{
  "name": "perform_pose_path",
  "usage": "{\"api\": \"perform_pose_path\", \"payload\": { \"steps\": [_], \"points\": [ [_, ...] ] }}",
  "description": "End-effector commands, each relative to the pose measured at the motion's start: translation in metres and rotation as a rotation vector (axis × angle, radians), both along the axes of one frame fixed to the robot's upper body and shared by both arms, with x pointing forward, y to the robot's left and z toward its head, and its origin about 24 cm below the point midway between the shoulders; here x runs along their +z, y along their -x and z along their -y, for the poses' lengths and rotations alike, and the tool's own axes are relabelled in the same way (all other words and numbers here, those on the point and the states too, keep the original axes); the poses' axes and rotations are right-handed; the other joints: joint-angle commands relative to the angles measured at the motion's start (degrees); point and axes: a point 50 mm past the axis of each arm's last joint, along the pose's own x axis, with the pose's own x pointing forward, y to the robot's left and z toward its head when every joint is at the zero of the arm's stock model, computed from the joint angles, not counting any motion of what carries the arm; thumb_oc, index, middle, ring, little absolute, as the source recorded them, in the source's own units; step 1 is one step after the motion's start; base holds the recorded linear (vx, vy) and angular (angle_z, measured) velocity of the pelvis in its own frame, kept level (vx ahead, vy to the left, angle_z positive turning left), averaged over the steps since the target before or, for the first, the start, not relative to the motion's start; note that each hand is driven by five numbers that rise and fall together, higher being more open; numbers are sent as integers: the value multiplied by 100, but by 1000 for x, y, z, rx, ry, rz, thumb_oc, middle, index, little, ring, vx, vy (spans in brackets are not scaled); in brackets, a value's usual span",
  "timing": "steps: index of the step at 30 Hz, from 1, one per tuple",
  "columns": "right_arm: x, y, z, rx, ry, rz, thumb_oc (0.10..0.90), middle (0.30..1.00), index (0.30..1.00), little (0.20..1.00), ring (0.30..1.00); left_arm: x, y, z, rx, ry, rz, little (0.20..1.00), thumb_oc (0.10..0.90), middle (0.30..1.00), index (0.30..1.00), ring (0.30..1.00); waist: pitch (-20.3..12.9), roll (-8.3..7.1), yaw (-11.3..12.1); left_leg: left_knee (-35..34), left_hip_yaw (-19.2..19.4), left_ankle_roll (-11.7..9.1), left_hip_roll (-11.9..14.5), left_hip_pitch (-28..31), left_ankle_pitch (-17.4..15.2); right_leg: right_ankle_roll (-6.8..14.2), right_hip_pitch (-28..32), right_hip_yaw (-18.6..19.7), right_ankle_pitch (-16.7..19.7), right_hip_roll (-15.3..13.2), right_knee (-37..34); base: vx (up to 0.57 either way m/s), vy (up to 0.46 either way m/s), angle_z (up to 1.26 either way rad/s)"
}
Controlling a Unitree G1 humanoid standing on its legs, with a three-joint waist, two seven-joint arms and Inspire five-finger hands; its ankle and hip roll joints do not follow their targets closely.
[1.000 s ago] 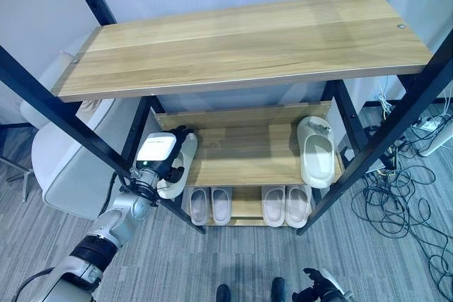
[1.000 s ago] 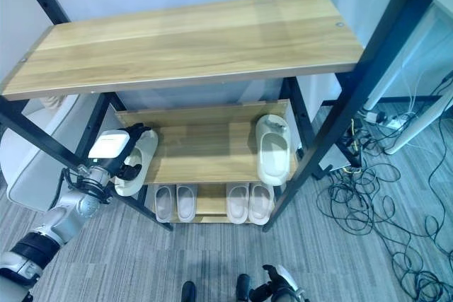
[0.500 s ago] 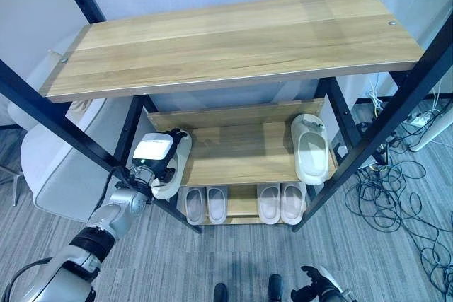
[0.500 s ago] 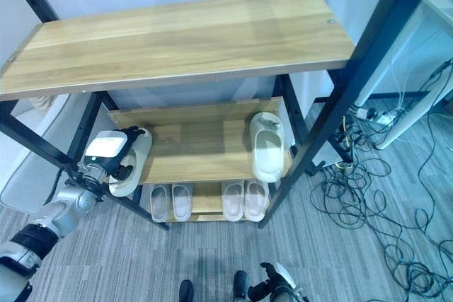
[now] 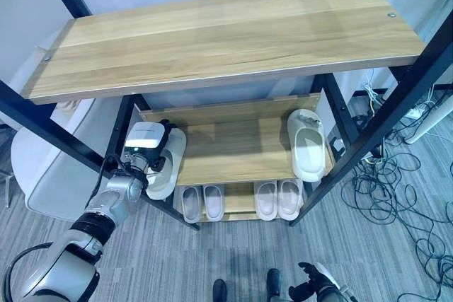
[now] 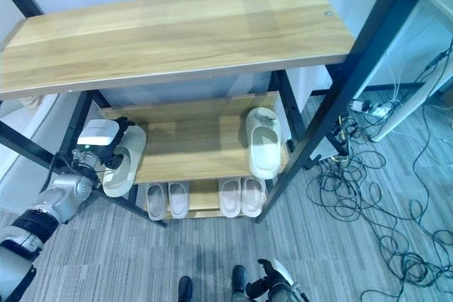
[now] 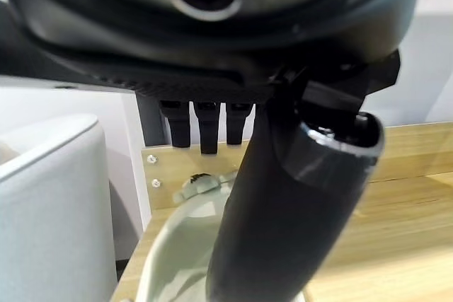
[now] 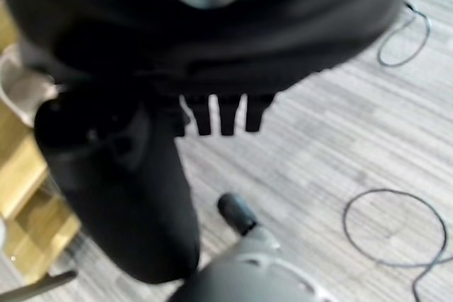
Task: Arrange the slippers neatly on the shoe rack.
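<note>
A three-tier shoe rack [image 5: 212,40] of pale wood boards on a black metal frame stands on grey carpet. The robot's left hand [image 5: 150,148] reaches in at the left end of the middle shelf [image 5: 237,150], where a cream slipper [image 5: 168,163] lies lengthwise, its near end overhanging the shelf's front edge. In the left wrist view, the dark fingers [image 7: 205,124] and the thumb lie over the slipper [image 7: 185,245], which shows pale and curved beneath them; the hand is open around the slipper's edge, only starting to close and not yet clasped on it.

A second cream slipper [image 5: 307,146] rests at the right end of the same shelf, close against the right post, toe pointing toward the back wall. The two are well apart, with bare wood between them.

On the bottom shelf, two pairs of pale pinkish slippers sit side by side: the left pair [image 5: 197,203] and the right pair [image 5: 277,199], each lined up with toes toward the back.

The right hand [image 5: 311,291] hangs low at the bottom edge of the head view, over the carpet. In its wrist view its fingers [image 8: 226,112] are spread wide open and hold nothing.

A white chair [image 5: 42,167] stands just left of the rack, and loose cables [image 5: 396,196] sprawl across the floor to the right.
</note>
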Motion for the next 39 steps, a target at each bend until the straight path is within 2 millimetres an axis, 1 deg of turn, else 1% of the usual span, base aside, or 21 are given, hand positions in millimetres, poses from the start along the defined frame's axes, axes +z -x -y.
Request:
{"api": "perform_pose_path", "payload": {
  "steps": [1, 6, 9, 12, 14, 15, 16, 18, 19, 20, 21, 24, 26, 27, 28, 29, 30, 32, 33, 35, 39],
  "points": [
    [-5, 7, -14, 14, -36, -14, 800, 900, 900, 900, 900, 74, -24, -13, 51, 9, 263, 300, 400, 300, 300, 300, -264, -178, 16, 11, 149, 63, -265, -344, -149, 703, -89, 182, -509, -276, 34, 0, 0, 0],
    [-5, 8, -15, 9, -43, -15, 800, 900, 900, 900, 900, 75, -22, -10, 32, 53, 274, 300, 400, 300, 300, 300, -298, -166, 36, 11, 158, 67, -270, -320, -147, 684, -67, 191, -525, -276, 34, 0, 0, 0],
    [-5, 7, -16, 11, -49, -13, 800, 900, 900, 900, 900, 75, -20, -5, 6, 90, 292, 300, 400, 300, 300, 300, -299, -160, 54, 11, 151, 65, -269, -269, -156, 674, -24, 186, -540, -278, 34, 0, 0, 0],
    [-5, 8, -18, 8, -53, -14, 800, 900, 900, 900, 900, 69, -16, 5, -35, 135, 296, 300, 400, 300, 300, 300, -304, -138, 88, 11, 155, 62, -269, -191, -174, 670, 54, 168, -570, -274, 34, 12, -7, 0],
    [-5, 7, -17, 3, -52, -15, 800, 900, 900, 900, 900, 71, -14, 14, -73, 166, 311, 300, 400, 300, 300, 300, -299, -123, 107, 11, 157, 61, -271, -147, -185, 669, 93, 163, -587, -273, 34, 0, 0, 0],
    [-5, 8, -17, 1, -52, -16, 800, 900, 900, 900, 900, 67, -12, 17, -81, 182, 307, 300, 400, 300, 300, 300, -294, -116, 114, 11, 154, 60, -272, -127, -188, 668, 120, 158, -599, -273, 34, 0, 0, 0],
    [-5, 8, -17, 1, -52, -16, 800, 900, 900, 900, 900, 67, -12, 17, -81, 182, 307, 300, 400, 300, 300, 300, -293, -113, 113, 11, 153, 60, -272, -123, -189, 668, 125, 158, -600, -273, 34, 0, 0, 0],
    [-5, 7, -17, -6, -50, -13, 800, 900, 900, 900, 900, 62, -8, 29, -120, 250, 314, 300, 400, 300, 300, 300, -283, -89, 125, 11, 152, 56, -267, -65, -200, 665, 180, 152, -622, -274, 34, 0, 0, 0],
    [-5, 8, -17, -5, -50, -14, 800, 900, 900, 900, 900, 62, -8, 29, -119, 250, 314, 300, 400, 300, 300, 300, -281, -86, 124, 11, 153, 56, -266, -61, -201, 665, 184, 153, -622, -274, 34, 12, -19, -3],
    [-5, 7, -16, -9, -49, -11, 800, 900, 900, 900, 900, 61, -6, 33, -133, 279, 325, 300, 400, 300, 300, 300, -273, -83, 135, 11, 160, 52, -262, -44, -205, 666, 202, 146, -630, -280, 34, 14, -19, -5],
    [-5, 7, -17, -17, -47, -10, 800, 900, 900, 900, 900, 59, 0, 42, -162, 338, 339, 300, 400, 300, 300, 300, -262, -63, 151, 11, 162, 48, -257, -7, -216, 666, 246, 132, -653, -280, 34, 17, -29, -6],
    [-5, 6, -17, -29, -47, -5, 800, 900, 900, 900, 900, 56, 9, 56, -204, 440, 365, 300, 400, 300, 300, 300, -242, -24, 171, 11, 156, 43, -251, 37, -219, 661, 297, 134, -674, -284, 34, 16, -15, -6],
    [-4, 5, -16, -33, -45, -2, 800, 900, 900, 900, 900, 56, 11, 59, -215, 462, 367, 300, 400, 300, 300, 300, -235, -5, 171, 11, 158, 42, -251, 55, -220, 662, 313, 134, -673, -285, 34, 0, 0, 0],
    [-4, 4, -15, -45, -43, 3, 800, 900, 900, 900, 900, 57, 14, 68, -244, 512, 377, 300, 400, 300, 300, 300, -225, 19, 172, 11, 157, 41, -251, 76, -225, 661, 329, 140, -675, -284, 34, 0, 0, 0],
    [-4, 4, -15, -45, -43, 3, 800, 900, 900, 900, 900, 57, 14, 68, -244, 512, 377, 300, 400, 300, 300, 300, -224, 20, 173, 11, 157, 41, -251, 78, -225, 661, 330, 140, -675, -284, 34, 0, 0, 0],
    [-3, 2, -15, -52, -43, 10, 800, 900, 900, 900, 900, 61, 17, 78, -285, 552, 397, 300, 400, 300, 300, 300, -210, 51, 166, 11, 179, 42, -245, 90, -225, 669, 330, 140, -681, -283, 34, 0, 0, 0],
    [-3, 2, -14, -52, -42, 10, 800, 900, 900, 900, 900, 61, 17, 78, -285, 553, 397, 300, 400, 300, 300, 300, -207, 55, 169, 11, 182, 42, -244, 94, -226, 669, 333, 143, -681, -282, 34, 0, 0, 0],
    [-2, 1, -11, -65, -33, 14, 800, 900, 900, 900, 900, 65, 20, 89, -329, 608, 408, 300, 400, 300, 300, 300, -200, 103, 149, 11, 210, 49, -238, 99, -226, 683, 325, 173, -677, -285, 34, 12, -4, -5],
    [-2, 1, -11, -65, -33, 14, 800, 900, 900, 900, 900, 65, 20, 89, -329, 608, 408, 300, 400, 300, 300, 300, -199, 106, 156, 11, 215, 49, -237, 101, -227, 683, 325, 178, -676, -283, 34, 0, 0, 0],
    [-2, 3, -9, -74, -26, 13, 800, 900, 900, 900, 900, 70, 21, 96, -357, 615, 425, 300, 400, 300, 300, 300, -194, 156, 126, 11, 250, 57, -236, 109, -233, 708, 319, 206, -673, -289, 34, 16, 4, -2],
    [-1, 2, -6, -82, -18, 22, 800, 900, 900, 900, 900, 76, 20, 97, -357, 608, 465, 300, 400, 300, 300, 300, -167, 204, 86, 11, 323, 59, -229, 112, -242, 743, 286, 254, -654, -292, 34, 19, -1, -16]
  ]
}}
